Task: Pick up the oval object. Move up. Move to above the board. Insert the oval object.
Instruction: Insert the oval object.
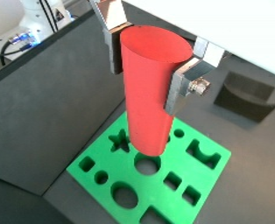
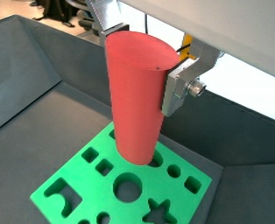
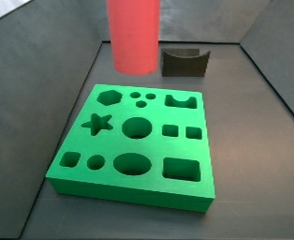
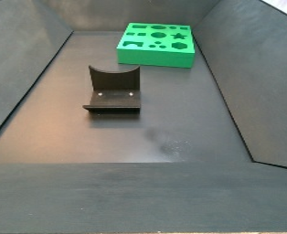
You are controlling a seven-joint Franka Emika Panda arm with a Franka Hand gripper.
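Oval object (image 1: 146,87) in gripper (image 1: 151,61) above board (image 1: 95,164)

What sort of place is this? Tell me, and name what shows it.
Probably a robot test cell for peg insertion: a dark walled bin, a green board of shaped holes, a fixture, and the gripper holding a red oval object above the board.

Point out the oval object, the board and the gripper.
Oval object (image 1: 148,92), wrist view: middle of the red column, held upright.
Board (image 3: 198,184), side view: bare green top near a corner.
Gripper (image 2: 143,54), wrist view: midway between the fingertips, shut on the peg above the board.
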